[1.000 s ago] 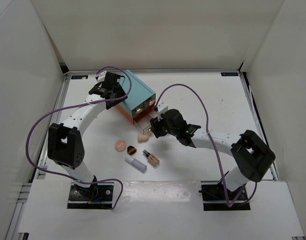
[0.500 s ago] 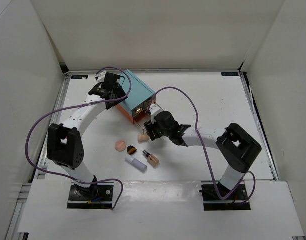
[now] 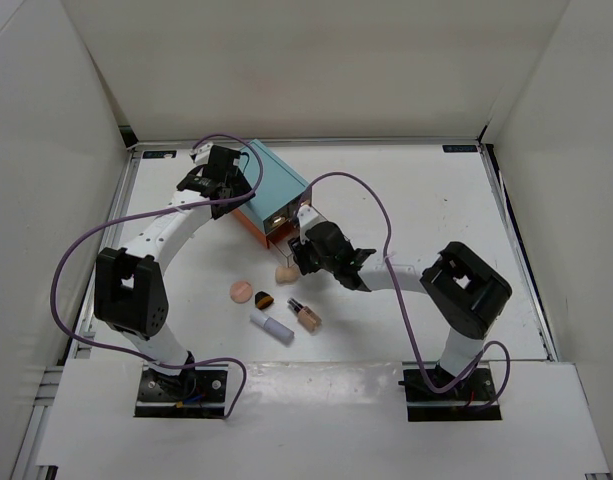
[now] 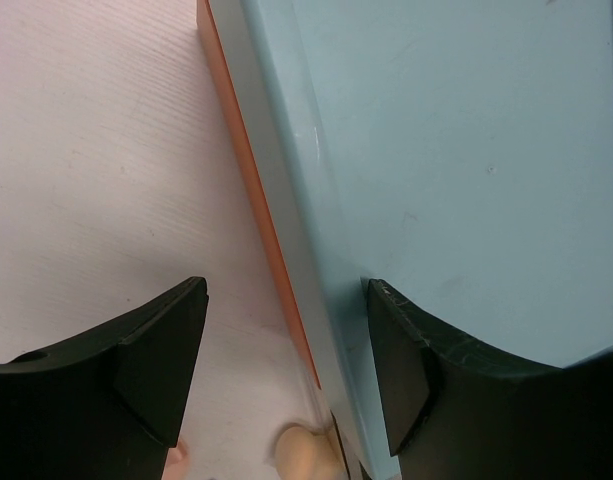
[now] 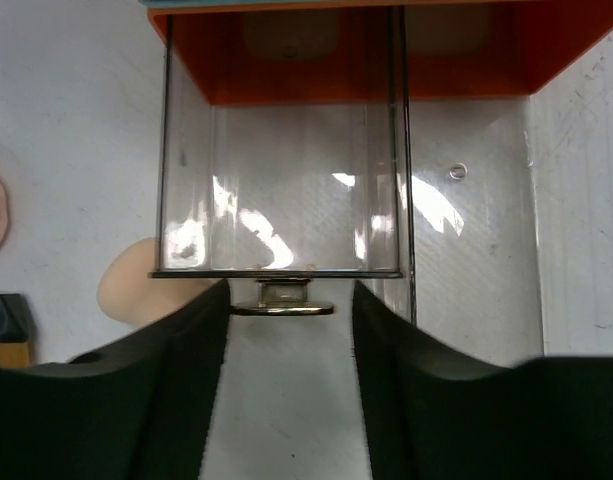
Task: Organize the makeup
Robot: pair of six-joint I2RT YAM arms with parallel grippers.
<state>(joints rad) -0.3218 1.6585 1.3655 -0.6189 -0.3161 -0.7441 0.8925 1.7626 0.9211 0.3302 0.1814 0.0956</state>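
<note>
- Both open: my left hand [image 4: 286, 335] straddles the teal box's [image 3: 276, 185] left edge, gripping nothing, so the box may skid.
- My right hand [image 5: 289, 330] flanks the open, empty drawer's [image 5: 281, 190] knob [image 5: 282, 305] without pinching it; a pull could slip.
- Makeup [image 3: 305, 318] lies on the counter [image 3: 436, 200], near side of the box; the sponge [image 3: 284, 272] could get nudged.

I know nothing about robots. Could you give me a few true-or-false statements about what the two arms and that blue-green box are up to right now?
1. The clear plastic drawer is pulled out of the teal box. True.
2. That drawer holds a lipstick. False: it looks empty.
3. The right gripper has its fingers on either side of the drawer's small gold knob. True.
4. The left gripper holds the peach round puff. False: the gripper is open over the box's edge, and the puff lies on the white table.
5. The beige sponge sits on top of the box. False: it lies on the table beside the drawer.
</note>
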